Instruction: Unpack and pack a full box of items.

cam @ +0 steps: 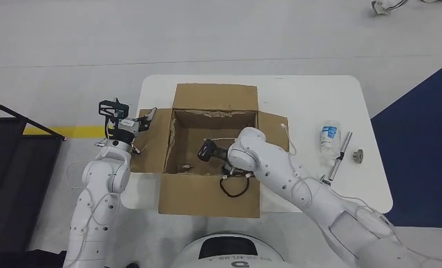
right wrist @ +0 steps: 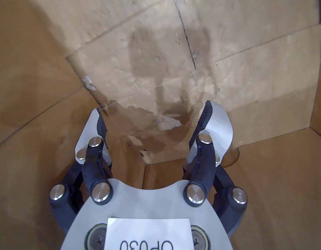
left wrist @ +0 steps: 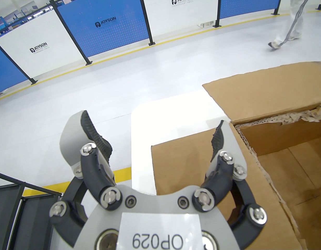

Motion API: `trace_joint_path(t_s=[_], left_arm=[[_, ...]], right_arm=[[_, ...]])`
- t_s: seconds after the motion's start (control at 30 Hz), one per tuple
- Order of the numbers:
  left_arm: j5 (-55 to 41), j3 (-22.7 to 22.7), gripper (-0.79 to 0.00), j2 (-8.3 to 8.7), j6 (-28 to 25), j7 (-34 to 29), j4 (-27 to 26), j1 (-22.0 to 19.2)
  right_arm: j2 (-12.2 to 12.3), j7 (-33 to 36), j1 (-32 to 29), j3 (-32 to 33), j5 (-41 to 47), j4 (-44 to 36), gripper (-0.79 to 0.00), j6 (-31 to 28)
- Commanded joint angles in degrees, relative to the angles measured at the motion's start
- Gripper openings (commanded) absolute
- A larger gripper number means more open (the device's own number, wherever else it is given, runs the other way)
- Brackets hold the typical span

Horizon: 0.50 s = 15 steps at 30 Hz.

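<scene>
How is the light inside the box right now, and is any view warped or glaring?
Right wrist view: the floor of the box is lit well enough, with dark patches ahead of the open right gripper. Left wrist view: the wide lens fans the fence posts apart; the shop floor is bright, without glare. Top view: the inside of the box is dimmer than the white table.

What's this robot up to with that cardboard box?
The right gripper is open, down inside the open cardboard box, over its bare floor and holding nothing. The left gripper, also open, sits by a side flap. A bottle and a metal rod lie on the table beside the box.
</scene>
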Motion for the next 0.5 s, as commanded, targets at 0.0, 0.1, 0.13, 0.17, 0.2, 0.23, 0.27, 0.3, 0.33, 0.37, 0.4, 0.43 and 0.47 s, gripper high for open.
trace_joint_path(t_s=[0.0, 0.1, 0.13, 0.17, 0.2, 0.23, 0.27, 0.3, 0.33, 0.37, 0.4, 0.43, 0.47], left_arm=[[0.0, 0.0, 0.0, 0.0, 0.0, 0.0, 0.0, 0.0], [0.0, 0.0, 0.0, 0.0, 0.0, 0.0, 0.0, 0.0], [0.0, 0.0, 0.0, 0.0, 0.0, 0.0, 0.0, 0.0], [0.0, 0.0, 0.0, 0.0, 0.0, 0.0, 0.0, 0.0], [0.0, 0.0, 0.0, 0.0, 0.0, 0.0, 0.0, 0.0], [0.0, 0.0, 0.0, 0.0, 0.0, 0.0, 0.0, 0.0], [0.0, 0.0, 0.0, 0.0, 0.0, 0.0, 0.0, 0.0], [0.0, 0.0, 0.0, 0.0, 0.0, 0.0, 0.0, 0.0], [0.0, 0.0, 0.0, 0.0, 0.0, 0.0, 0.0, 0.0], [0.0, 0.0, 0.0, 0.0, 0.0, 0.0, 0.0, 0.0], [0.0, 0.0, 0.0, 0.0, 0.0, 0.0, 0.0, 0.0], [0.0, 0.0, 0.0, 0.0, 0.0, 0.0, 0.0, 0.0], [0.0, 0.0, 0.0, 0.0, 0.0, 0.0, 0.0, 0.0]], right_arm=[[-0.85, 0.92, 1.2, -1.42, 0.09, 1.83, -0.225, 1.11], [-2.01, 1.71, 2.81, -3.0, -0.1, 4.02, -0.44, 2.7], [-2.34, 1.62, 3.18, -3.45, -0.49, 4.46, -0.468, 3.4], [-2.61, 1.32, 3.51, -3.87, -1.19, 4.72, -0.514, 3.98], [-2.83, 0.82, 3.69, -4.23, -1.86, 4.61, -0.536, 4.37], [-2.95, 0.17, 3.71, -4.41, -2.56, 4.04, -0.542, 4.83], [-2.96, -0.85, 3.68, -4.38, -3.57, 2.96, -0.56, 5.5], [-2.85, -1.81, 3.31, -4.25, -4.66, 1.78, -0.563, 6.25], [-2.64, -2.49, 2.86, -4.01, -5.91, 0.27, -0.573, 6.88], [-2.34, -2.8, 2.23, -3.66, -7.04, -1.08, -0.585, 7.4], [-1.97, -3.12, 1.52, -3.13, -8.22, -2.56, -0.591, 7.98], [-1.56, -3.25, 0.68, -2.54, -9.08, -4.18, -0.594, 8.13], [-1.09, -3.04, -0.2, -1.8, -9.68, -5.67, -0.585, 7.97]])
